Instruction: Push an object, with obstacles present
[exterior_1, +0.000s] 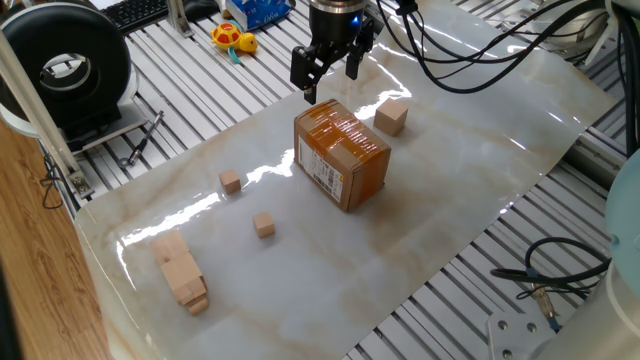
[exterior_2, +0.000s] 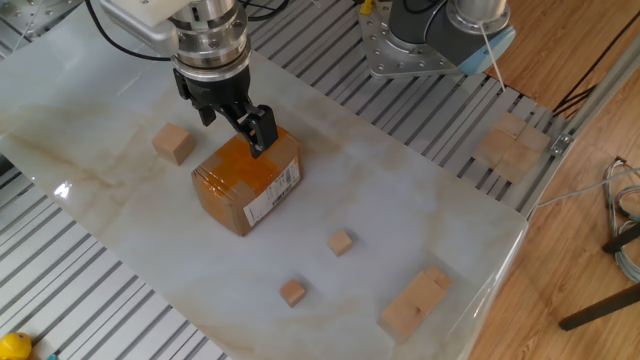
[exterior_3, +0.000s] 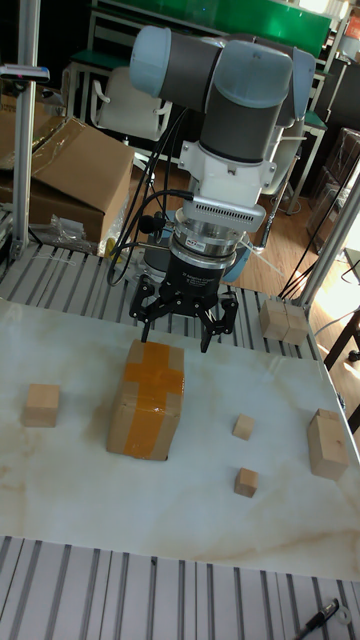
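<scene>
The gripper (exterior_1: 327, 72) hangs empty with its fingers spread, over the far edge of the orange-brown cardboard box (exterior_1: 341, 158). From the other fixed view one fingertip overlaps the taped top, but it does not touch.

The small wooden cube (exterior_1: 264, 224) sits on the glossy marble-patterned worktop (exterior_1: 450, 200). It is well apart from the gripper, beyond the box, between the box and the stacked wooden blocks (exterior_1: 180, 270). A second small cube (exterior_1: 231, 181) of much the same size lies near it. Nothing in view settles which of the two is meant, so I take the one nearer the box.

To do this step well, the gripper should stay clear of the box, so that it does not drag the box along. It should then travel over or around the box and come down just behind the small wooden cube with the fingertips low to the surface. Pushing through the middle of one flat face should keep the cube from spinning away. The line of travel should head for bare worktop, away from the stacked wooden blocks and the second small cube. The bigger wooden cube (exterior_1: 391, 118) stands on the box's other side, out of that path.

The small wooden cube is plain, light tan and unpainted, with flat faces and crisp edges, and it is far smaller than the box. It looks light and likely to slide easily on the shiny sheet, so a slow push seems best.
</scene>
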